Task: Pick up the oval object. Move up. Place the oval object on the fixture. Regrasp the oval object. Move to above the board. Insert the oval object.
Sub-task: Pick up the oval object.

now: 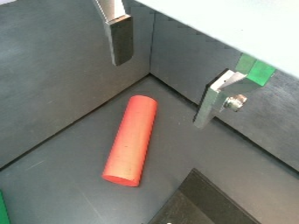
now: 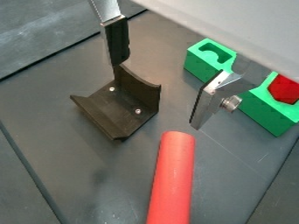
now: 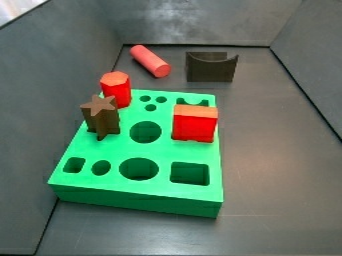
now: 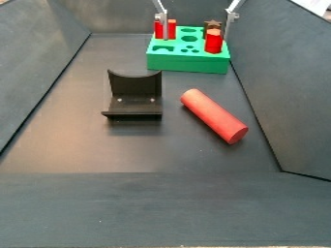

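The oval object (image 1: pixel 131 140) is a salmon-red rod lying flat on the dark floor; it shows in both wrist views (image 2: pixel 173 179) and both side views (image 3: pixel 150 60) (image 4: pixel 212 114). The fixture (image 2: pixel 117 109) stands beside it (image 3: pixel 211 66) (image 4: pixel 132 95). The green board (image 3: pixel 134 170) lies apart from both (image 4: pixel 188 60). My gripper (image 1: pixel 163 86) is open and empty, hanging above the floor between rod and fixture (image 2: pixel 162 89). Only its fingertips show at the upper edge of a side view (image 4: pixel 196 10).
On the board stand a red hexagonal peg (image 3: pixel 115 88), a brown star peg (image 3: pixel 98 113) and a red cube (image 3: pixel 195 123). Dark walls (image 4: pixel 52 68) enclose the floor on all sides.
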Robot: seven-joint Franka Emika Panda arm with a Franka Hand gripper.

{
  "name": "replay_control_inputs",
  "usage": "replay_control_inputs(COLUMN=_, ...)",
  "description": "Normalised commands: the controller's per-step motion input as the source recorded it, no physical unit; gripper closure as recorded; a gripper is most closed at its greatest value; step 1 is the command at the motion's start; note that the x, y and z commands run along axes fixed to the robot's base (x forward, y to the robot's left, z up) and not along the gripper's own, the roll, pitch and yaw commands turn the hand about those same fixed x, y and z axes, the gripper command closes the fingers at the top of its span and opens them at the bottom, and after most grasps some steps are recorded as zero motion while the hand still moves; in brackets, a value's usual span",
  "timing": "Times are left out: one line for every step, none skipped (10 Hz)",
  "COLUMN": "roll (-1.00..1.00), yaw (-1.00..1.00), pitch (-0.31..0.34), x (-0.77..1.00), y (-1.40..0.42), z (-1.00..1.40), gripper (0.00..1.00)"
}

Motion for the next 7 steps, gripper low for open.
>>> replay_control_inputs(roll=0.03, yaw=0.15, pitch=-0.046, x=-0.18, y=0.0, z=-0.25, gripper=0.0)
replay_control_inputs(roll=0.0, yaw=0.58, pitch=-0.077, x=0.0, y=0.21, z=-0.46, gripper=0.0)
replay_control_inputs(roll=-0.01, yaw=0.67, pitch=-0.114, x=0.0, y=0.13, z=-0.47, gripper=0.0)
replay_control_inputs(roll=-0.06, yaw=0.86, pitch=-0.151, x=0.07, y=0.18, z=-0.5, gripper=0.0)
replay_control_inputs(roll=-0.11, yaw=0.96, pitch=-0.21, x=0.0, y=0.09, z=-0.48, gripper=0.0)
replay_control_inputs(roll=-0.08, yaw=0.94, pitch=-0.183, x=0.0, y=0.1, z=-0.43, gripper=0.0)
replay_control_inputs(roll=-0.02, yaw=0.93, pitch=-0.149, x=0.0, y=0.13, z=-0.47, gripper=0.0)
